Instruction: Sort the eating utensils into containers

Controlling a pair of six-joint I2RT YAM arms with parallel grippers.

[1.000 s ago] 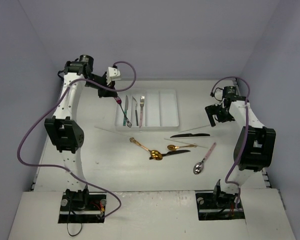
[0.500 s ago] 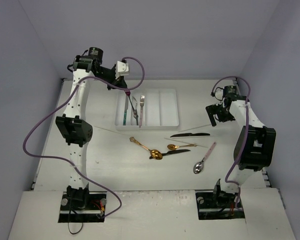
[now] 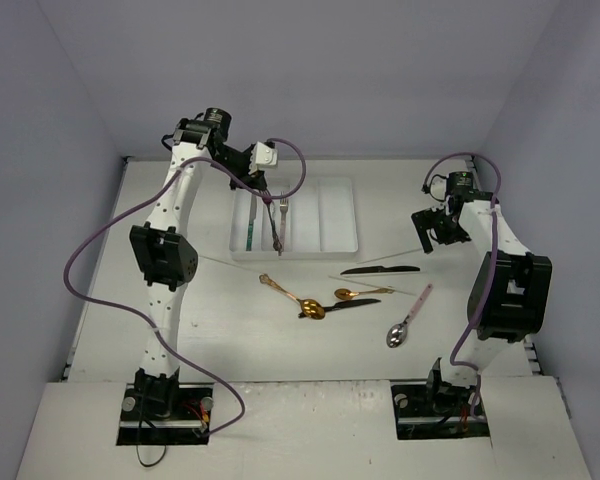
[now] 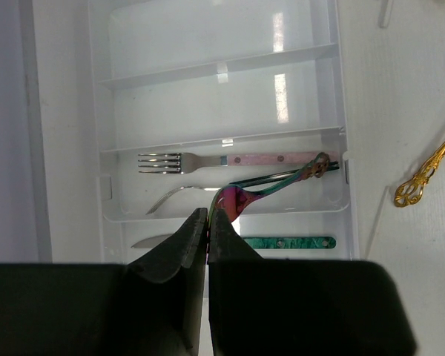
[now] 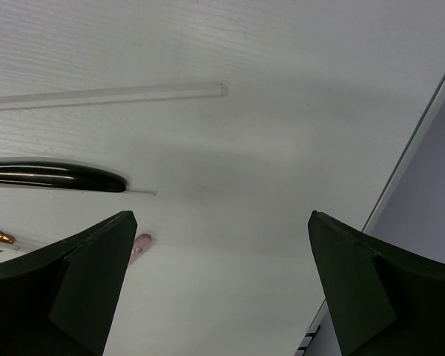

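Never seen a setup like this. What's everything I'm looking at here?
table: 1, white
cutlery tray: 1, white, far centre
pink-handled fork: 1, in tray
teal-handled knife: 1, neighbouring compartment
iridescent utensil: 1, rainbow, over fork's compartment
black knife: 1, right of centre
black utensil: 1, centre
ornate gold spoon: 1, centre
small gold spoon: 1, beside it
pink-handled spoon: 1, near right
chopsticks: at least 3, pale, scattered
left gripper: black, shut on iridescent utensil
right gripper: black, open, over table

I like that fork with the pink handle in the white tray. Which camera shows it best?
The left wrist view: the pink-handled fork lies full length in a tray compartment, tines and handle rivets plain. The top view shows it only as a small pale sliver. The right wrist view misses it entirely.
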